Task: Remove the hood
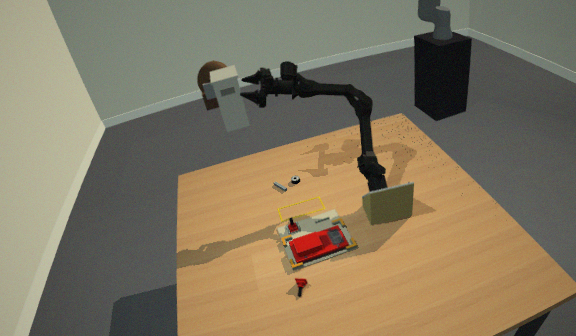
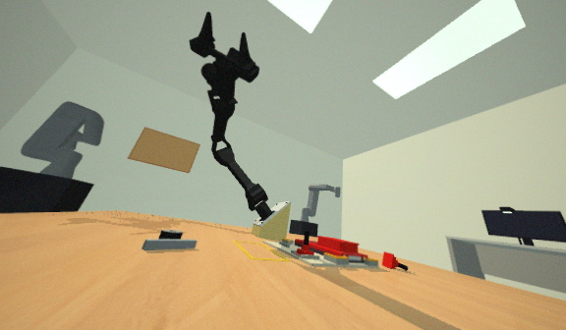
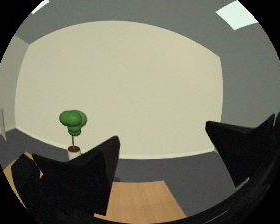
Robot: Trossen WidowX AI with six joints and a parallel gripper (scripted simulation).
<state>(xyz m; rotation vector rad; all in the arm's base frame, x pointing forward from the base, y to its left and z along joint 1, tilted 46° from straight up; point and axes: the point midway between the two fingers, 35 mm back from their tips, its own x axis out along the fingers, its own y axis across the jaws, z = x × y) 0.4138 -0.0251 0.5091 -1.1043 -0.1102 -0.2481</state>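
The red toy car (image 1: 315, 245) (image 2: 334, 243) sits on a grey baseplate (image 1: 310, 222) in the middle of the table. The red piece on top of the car, left of the grey part, looks like the hood and sits in place on the car. The marked area is a yellow outline (image 1: 299, 203) (image 2: 245, 250) just behind the baseplate, with nothing in it. My gripper (image 1: 245, 87) (image 2: 225, 27) (image 3: 165, 133) is open and empty. It hangs high above the table's far left side, far from the car. The wrist view shows only a wall, a plant and a strip of table.
A small grey bar (image 1: 279, 186) (image 2: 169, 244) and a black wheel (image 1: 295, 180) lie behind the marked area. A red tool (image 1: 301, 283) (image 2: 390, 260) lies in front of the car. An olive block (image 1: 388, 202) (image 2: 275, 221) stands at the arm's base. A grey panel (image 1: 230, 97) floats beside the gripper.
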